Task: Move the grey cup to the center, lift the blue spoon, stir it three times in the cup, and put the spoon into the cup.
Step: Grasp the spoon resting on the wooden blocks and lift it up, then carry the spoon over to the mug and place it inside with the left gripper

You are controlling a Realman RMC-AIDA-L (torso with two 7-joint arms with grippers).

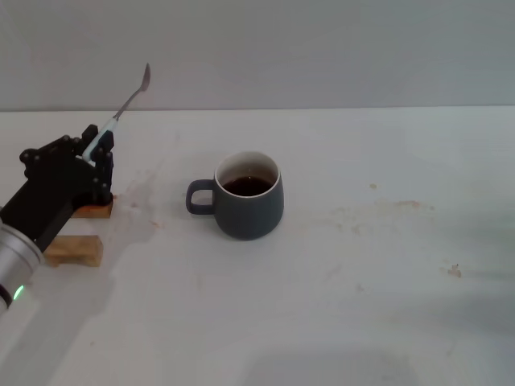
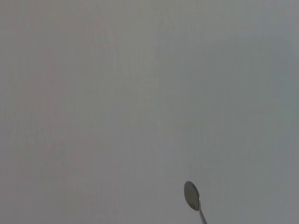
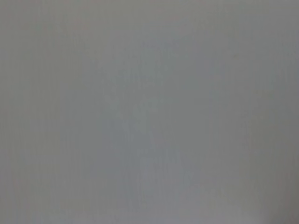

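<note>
Spoon [image 1: 129,100] gripped in left end effector [image 1: 100,149], cup [image 1: 248,197] rightward

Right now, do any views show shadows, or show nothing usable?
Head view: the grey cup and the left gripper holding the blue spoon throw soft shadows on the table. Left wrist view: only the spoon bowl. Right wrist view: featureless grey.

You get soft, even, bright light from above in the head view; the grey cup [image 1: 249,195] casts only a faint shadow on the surface [image 1: 386,281]. Both wrist views are dull, featureless grey apart from the spoon bowl in the left one.
</note>
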